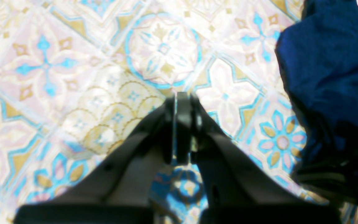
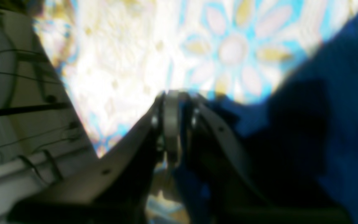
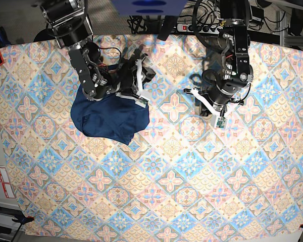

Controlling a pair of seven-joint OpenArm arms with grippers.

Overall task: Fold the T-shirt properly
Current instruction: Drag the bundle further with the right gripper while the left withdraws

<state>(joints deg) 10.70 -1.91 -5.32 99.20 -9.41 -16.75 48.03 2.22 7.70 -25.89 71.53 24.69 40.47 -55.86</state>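
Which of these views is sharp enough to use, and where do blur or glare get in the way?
Base view: sharp, evenly lit; the T-shirt lies bunched on the patterned cloth. Left wrist view: soft focus, shut left pincer dark, pattern washed out. Right wrist view: heavily blurred, strong glare on the cloth, right pincer and shirt edge smeared.

the t-shirt point(image 3: 110, 119) is soft, matt navy knit cloth, rumpled; the tablecloth point(image 3: 192, 176) looks smooth, printed with tile patterns; the gripper fingers point(image 1: 183, 124) are matt black
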